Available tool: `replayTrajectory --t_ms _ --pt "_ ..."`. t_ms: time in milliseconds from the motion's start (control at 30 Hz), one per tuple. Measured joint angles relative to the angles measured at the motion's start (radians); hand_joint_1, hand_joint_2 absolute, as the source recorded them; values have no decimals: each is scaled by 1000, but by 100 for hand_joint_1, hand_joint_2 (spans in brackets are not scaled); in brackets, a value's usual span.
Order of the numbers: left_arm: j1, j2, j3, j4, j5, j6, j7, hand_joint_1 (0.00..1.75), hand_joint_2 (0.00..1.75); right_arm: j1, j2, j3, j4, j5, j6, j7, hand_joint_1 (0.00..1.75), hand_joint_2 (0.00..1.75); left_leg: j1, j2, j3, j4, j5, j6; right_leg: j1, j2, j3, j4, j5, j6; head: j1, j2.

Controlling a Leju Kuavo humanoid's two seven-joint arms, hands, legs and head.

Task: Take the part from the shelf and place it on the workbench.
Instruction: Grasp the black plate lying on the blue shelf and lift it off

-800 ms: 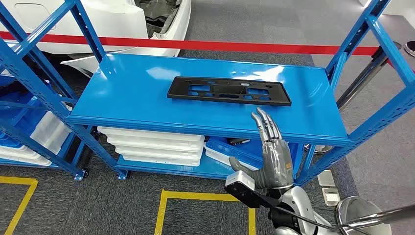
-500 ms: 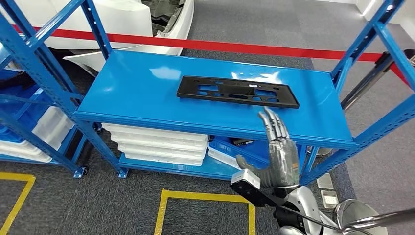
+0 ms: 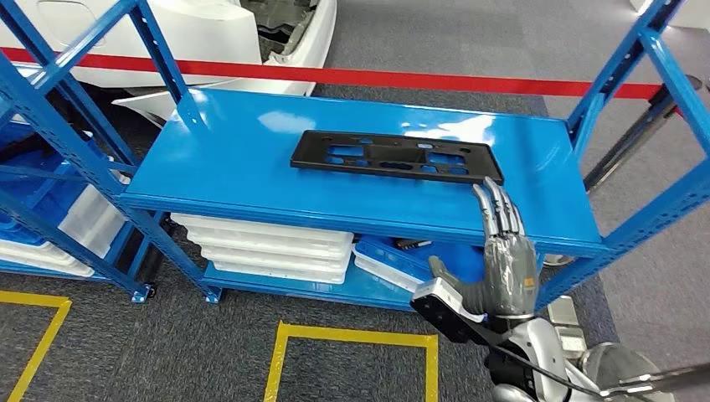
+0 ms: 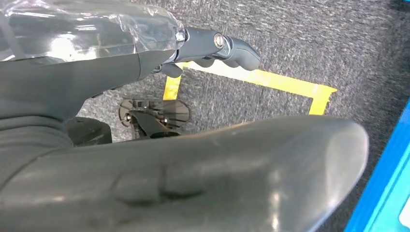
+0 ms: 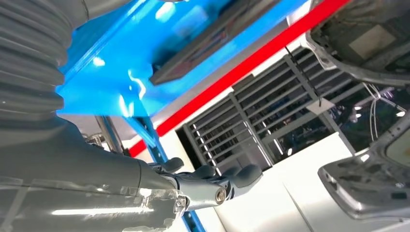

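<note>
Reaching toward the black part on the shelf, right hand spread wide, empty.

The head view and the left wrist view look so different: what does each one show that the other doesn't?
Head view alone: the flat black plastic part lying on the blue metal shelf, the right robot hand raised near its front edge, white trays below, a red barrier tape. Left wrist view alone: the left robot hand, hanging above the floor. Both: dark grey carpet with yellow floor lines.

Blue shelf, black part lying flat on it
</note>
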Motion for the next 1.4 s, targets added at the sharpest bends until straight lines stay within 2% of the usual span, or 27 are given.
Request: replayTrajectory --t_ms 67,100,133,167,233,300,400,467,500,567,600,633,667,733,767,800,833,900,1000,1067,1133,1167,1200,1233,1300,1367,1400 --pt "1 0 0 0 0 0 0 0 0 3 -2 -4 -1 4 0 7 0 175 -4 0 -57 129 -61 2 5 -3 0 2 -2 -8 -12 0" --pt "3 0 0 0 0 0 0 0 0 5 -2 -5 -1 8 0 12 0 175 -5 0 -79 179 -76 4 8 -3 0 4 -4 -11 -15 0" --pt "3 0 0 0 0 0 0 0 0 8 -2 -7 -1 13 0 19 0 175 -6 0 -86 193 -70 5 10 -3 0 7 -5 -12 -17 0" --pt "3 0 0 0 0 0 0 0 0 10 -3 -10 -1 19 1 26 0 175 -7 0 -77 171 -48 8 11 -2 1 9 -7 -12 -18 0" --pt "3 0 0 0 0 0 1 0 0 14 -8 -17 -1 37 5 47 0 175 -7 0 -22 50 18 16 13 -1 2 19 -15 -8 -21 0" --pt "1 0 0 0 0 0 2 0 0 18 -18 -26 -1 56 16 71 0 175 -9 -1 14 -41 49 22 16 1 -3 33 -23 0 -23 0" --pt "2 0 0 0 0 1 4 0 0 23 -38 -41 -1 78 51 100 0 175 -12 -1 16 -59 51 30 14 2 -8 39 -26 10 -22 0" --pt "1 0 1 0 1 3 4 0 0 24 -53 -51 -1 84 71 111 0 175 -7 1 17 -66 56 38 12 2 -17 64 -47 21 -17 0" --pt "0 0 1 0 1 3 5 0 0 23 -60 -56 -1 86 77 114 0 175 -4 2 18 -69 57 41 10 1 -33 103 -73 28 -12 0" --pt "0 0 1 0 1 3 5 0 0 25 -70 -63 0 87 82 118 0 175 -3 3 18 -70 58 43 4 1 -89 228 -134 40 -1 0" --pt "1 0 1 0 2 4 5 0 0 26 -73 -64 1 87 85 119 0 175 -3 4 17 -70 58 44 1 1 -114 282 -152 45 0 0" --pt "1 0 1 0 2 4 5 0 0 27 -75 -65 2 87 90 120 0 175 -3 4 18 -70 58 44 -2 1 -127 307 -151 47 2 0" --pt "1 0 1 0 3 4 5 0 0 28 -78 -66 3 88 97 122 0 175 -2 4 19 -70 57 43 -4 1 -122 293 -130 48 3 0" --pt "1 0 3 0 6 5 5 0 0 25 -86 -71 6 88 119 128 0 175 -1 2 22 -70 56 41 -8 1 -64 163 -58 48 7 0" --pt "0 0 4 0 7 5 5 0 0 22 -90 -74 8 87 129 131 0 175 -2 1 22 -71 55 37 -6 1 -36 96 -31 46 9 0" --pt "0 0 5 0 7 5 5 0 0 19 -93 -77 10 85 137 134 0 175 -3 0 21 -72 56 33 -4 2 -16 49 -16 43 11 0" --pt "1 0 6 0 8 5 5 0 0 17 -97 -79 13 82 143 137 0 175 -3 0 20 -73 58 28 -1 3 -10 29 -15 40 12 0" --pt "2 0 7 0 9 5 5 0 0 16 -105 -83 19 73 152 141 0 175 -4 -1 20 -78 61 16 3 4 -11 24 -13 30 10 0" --pt "1 0 7 0 9 4 5 0 0 12 -115 -89 26 63 159 146 0 175 -5 -1 12 -46 33 3 -1 0 -5 8 -4 10 0 0" --pt "2 0 7 0 9 3 6 0 0 11 -119 -93 31 57 161 150 0 175 -6 0 -24 38 -15 3 -1 -2 -4 5 -3 1 -12 0" --pt "4 0 7 0 10 3 7 0 0 12 -121 -95 39 51 163 155 0 175 -8 0 -77 155 -64 5 4 -4 -4 6 -5 -4 -19 0" --pt "5 0 7 0 10 2 7 0 0 12 -123 -96 44 48 165 158 0 175 -10 0 -93 189 -70 6 6 -4 -3 7 -6 -5 -20 0" --pt "6 0 7 0 10 2 8 0 0 13 -126 -98 48 45 165 161 0 175 -11 0 -91 188 -57 9 7 -4 -2 9 -7 -6 -21 0" --pt "6 0 7 0 10 2 8 0 0 13 -129 -101 52 42 166 165 0 175 -12 0 -74 152 -29 13 8 -3 -1 10 -9 -6 -22 0" --pt "6 0 7 0 10 2 9 0 0 15 -136 -108 59 38 170 173 0 175 -15 -1 -15 24 34 22 10 -2 1 18 -15 -1 -25 0" --pt "5 0 7 0 10 2 10 0 0 18 -145 -113 66 35 179 183 0 175 -17 -2 15 -54 55 29 13 0 -6 29 -21 6 -25 0" --pt "6 0 7 0 10 2 10 0 0 19 -151 -115 69 34 184 188 0 175 -20 -2 15 -60 52 31 13 0 -9 32 -22 10 -24 0"
